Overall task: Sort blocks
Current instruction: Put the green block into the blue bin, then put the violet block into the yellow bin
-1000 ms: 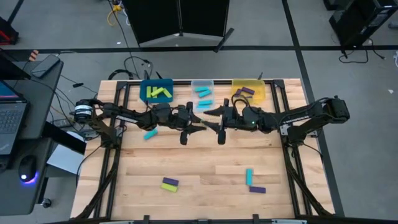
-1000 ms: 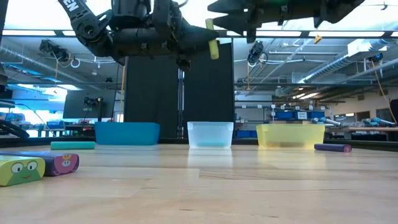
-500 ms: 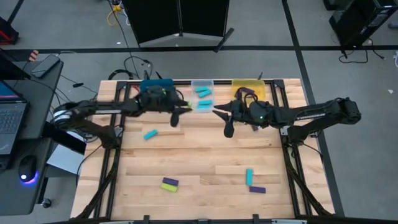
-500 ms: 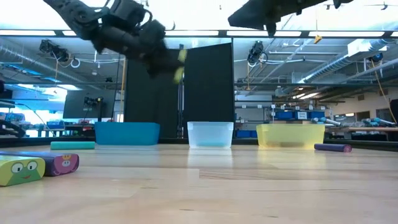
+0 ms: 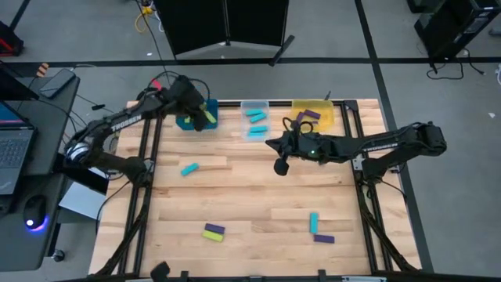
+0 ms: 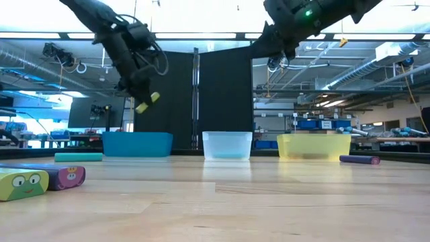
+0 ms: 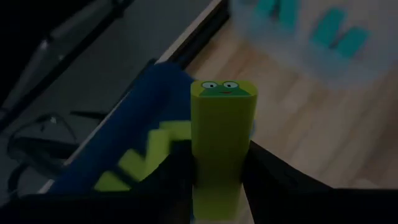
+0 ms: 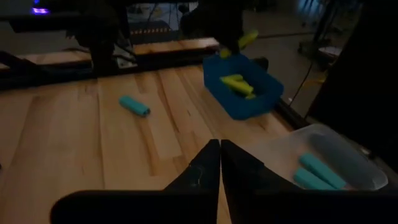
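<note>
Nearest us on the table [image 5: 258, 196] we see a green and a purple block [image 5: 214, 232] touching, with a cyan block [image 5: 314, 222] and another purple one near the right side, and a lone cyan block [image 5: 189, 168] farther back on the left. Behind these, our right gripper [image 5: 280, 166] hangs over the middle of the table, fingers pressed together on nothing. Farthest back, our left gripper [image 5: 205, 117] pinches a lime green block [image 7: 222, 137] above the blue bin [image 5: 186, 121], beside the clear bin [image 5: 254, 106] and yellow bin [image 5: 313, 104].
</note>
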`<state>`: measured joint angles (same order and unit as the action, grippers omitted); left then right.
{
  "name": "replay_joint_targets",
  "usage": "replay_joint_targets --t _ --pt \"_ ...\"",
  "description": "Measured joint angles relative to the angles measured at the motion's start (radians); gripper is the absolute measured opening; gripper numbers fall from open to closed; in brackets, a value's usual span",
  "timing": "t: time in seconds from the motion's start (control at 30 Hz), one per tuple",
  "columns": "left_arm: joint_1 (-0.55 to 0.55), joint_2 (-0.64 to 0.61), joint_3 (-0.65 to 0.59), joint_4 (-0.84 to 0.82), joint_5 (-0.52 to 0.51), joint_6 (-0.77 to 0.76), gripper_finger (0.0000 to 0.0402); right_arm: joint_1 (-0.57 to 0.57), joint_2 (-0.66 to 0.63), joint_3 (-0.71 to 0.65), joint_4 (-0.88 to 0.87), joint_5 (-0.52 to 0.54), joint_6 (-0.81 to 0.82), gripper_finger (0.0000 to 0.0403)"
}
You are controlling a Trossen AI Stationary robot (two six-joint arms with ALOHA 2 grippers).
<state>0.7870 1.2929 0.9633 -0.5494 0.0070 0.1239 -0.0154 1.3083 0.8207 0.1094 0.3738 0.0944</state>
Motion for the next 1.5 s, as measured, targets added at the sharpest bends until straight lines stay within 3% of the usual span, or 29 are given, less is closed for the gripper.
replay_joint_targets --t 0.23,0.43,0.7,0.93,1.23,1.33,1.5 --pt "0.084 0.208 0.086 -0.033 0.013 0.078 0.0112 0.000 0.015 0.000 -0.006 0.000 0.007 0.0009" --pt "0.090 0.340 0.114 -0.042 0.010 0.164 0.0112 0.000 0.015 0.000 -0.008 0.000 -0.008 0.0020" --pt "0.083 0.396 0.116 -0.113 -0.044 0.285 0.0112 0.000 0.015 0.000 -0.008 0.000 -0.027 0.0009" --pt "0.057 0.396 0.116 -0.130 -0.051 0.294 0.0112 0.000 0.015 0.000 -0.008 0.000 -0.027 0.0023" --pt "-0.002 0.369 0.116 -0.107 -0.074 0.267 0.0258 0.000 0.015 0.000 -0.009 -0.001 -0.039 0.0015" --pt "-0.030 0.332 0.116 -0.086 -0.081 0.260 0.0276 0.000 0.015 0.000 -0.014 -0.001 -0.043 0.0022" --pt "-0.101 0.240 0.116 -0.075 -0.080 0.249 0.0273 0.000 0.015 0.000 -0.023 -0.001 -0.045 0.0023"
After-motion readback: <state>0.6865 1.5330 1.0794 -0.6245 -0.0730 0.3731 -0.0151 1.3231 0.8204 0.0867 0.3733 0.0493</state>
